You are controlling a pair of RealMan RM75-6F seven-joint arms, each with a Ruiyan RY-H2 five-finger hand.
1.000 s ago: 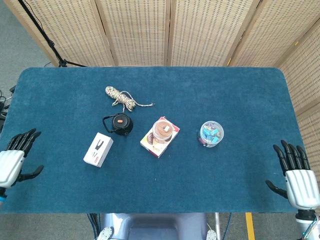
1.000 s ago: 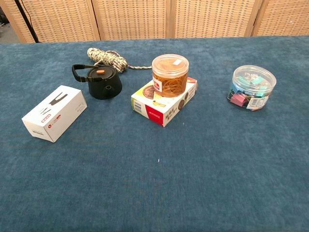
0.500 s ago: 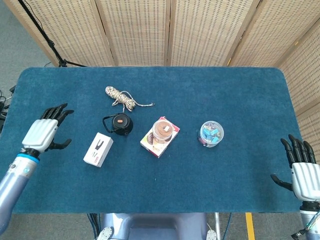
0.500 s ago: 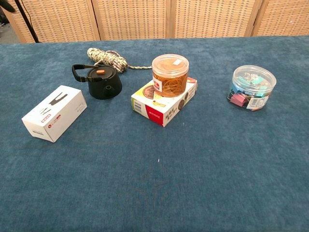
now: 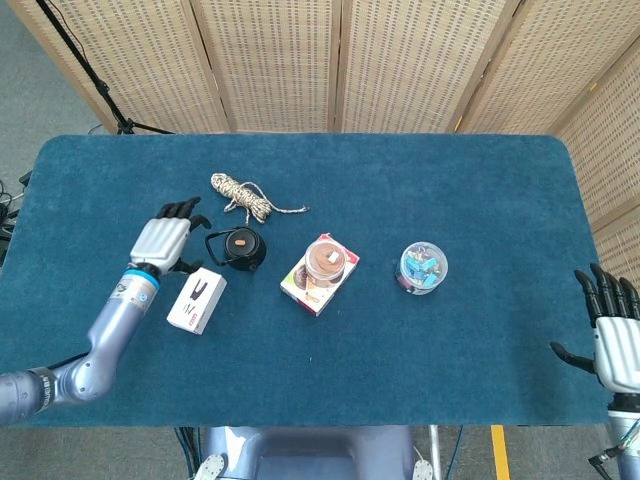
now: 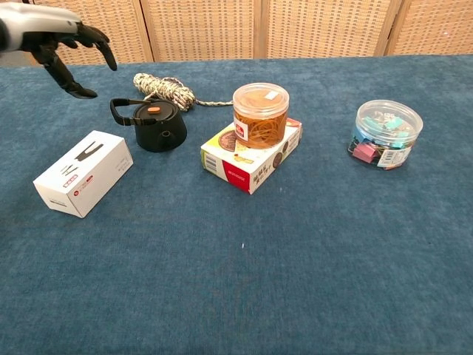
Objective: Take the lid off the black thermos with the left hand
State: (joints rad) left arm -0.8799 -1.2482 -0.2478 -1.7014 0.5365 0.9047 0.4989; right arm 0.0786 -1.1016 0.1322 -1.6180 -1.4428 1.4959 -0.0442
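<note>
We see the blue cloth table [image 5: 480, 180] filling the frame, with the wicker screen [image 5: 300, 60] standing along its far edge. Our left arm [image 5: 95, 345] reaches in from the near left, and our left hand [image 5: 165, 240] hovers above the cloth with its dark fingers [image 6: 89, 33] spread apart and nothing in them; it sits just left of the black thermos [image 6: 157, 126], not touching it. Our right hand [image 5: 612, 335] waits at the near right corner, well apart from everything, fingers fanned out and holding nothing.

Now the things on the cloth. The white box [image 6: 83, 173] lies near and left of the thermos, close by our left wrist in the head view. Toward the middle, the cookie box [image 6: 251, 157] lies flat, and the clear jar of rubber bands [image 6: 259, 115] stands upright on top of it. Off to the right, on its own, sits the round clear tub of binder clips [image 6: 384, 134]. On the far side of the thermos, the coil of rope [image 6: 166, 90] trails one loose end to the right.

The thermos stands upright left of the cookie box, its lid [image 6: 153, 112] on, an orange button on top, its black handle loop [image 6: 117, 109] pointing left toward our hand.
</note>
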